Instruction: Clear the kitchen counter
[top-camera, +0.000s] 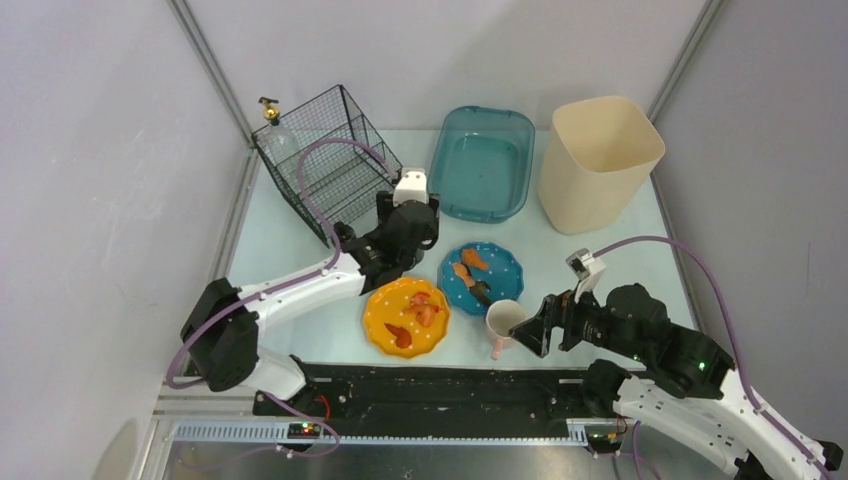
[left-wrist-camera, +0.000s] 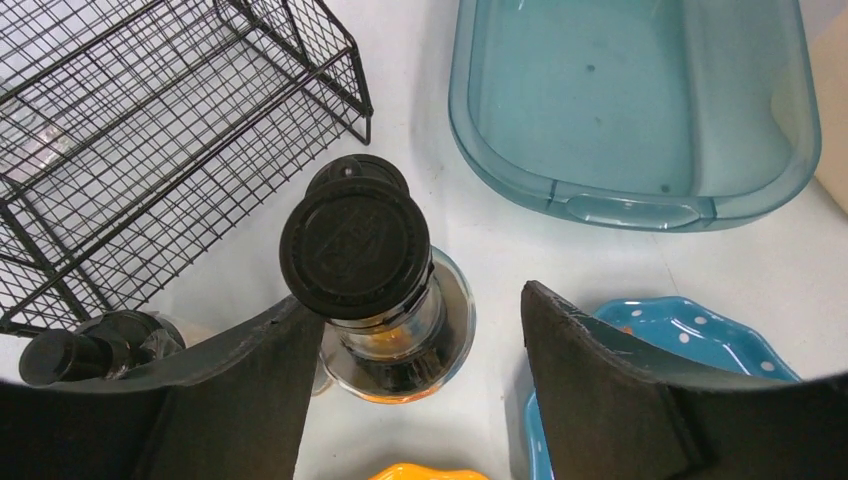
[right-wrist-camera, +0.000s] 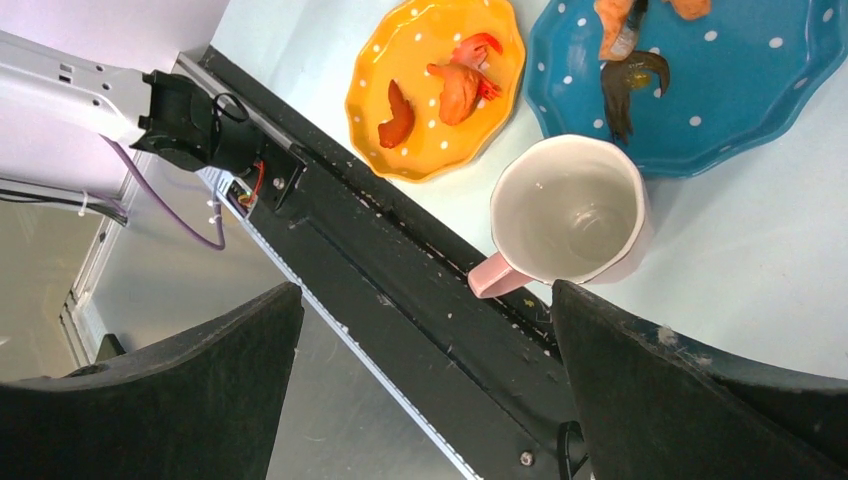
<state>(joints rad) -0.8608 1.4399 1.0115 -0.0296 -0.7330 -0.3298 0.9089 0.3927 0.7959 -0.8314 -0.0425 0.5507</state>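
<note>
The pale mint-blue kitchen counter (top-camera: 285, 250) holds an orange dotted plate (top-camera: 407, 316) and a blue dotted plate (top-camera: 481, 277), both with food scraps, and a pink mug (top-camera: 505, 322) near the front edge. My left gripper (top-camera: 400, 250) is open, hanging over a glass jar with a black lid (left-wrist-camera: 355, 245). The jar stands between the fingers, close to the left finger (left-wrist-camera: 250, 380); whether they touch I cannot tell. The jar is hidden in the top view. My right gripper (top-camera: 530, 330) is open just right of the mug (right-wrist-camera: 570, 215), which is empty and upright, with its handle toward the rail.
A black wire basket (top-camera: 325, 165) stands at the back left with a gold-capped bottle (top-camera: 272, 120) behind it. A teal tub (top-camera: 483, 163) and a beige bin (top-camera: 598, 160) stand at the back. A black rail (right-wrist-camera: 400, 290) runs along the front. A small black-capped item (left-wrist-camera: 60, 355) stands left of the jar.
</note>
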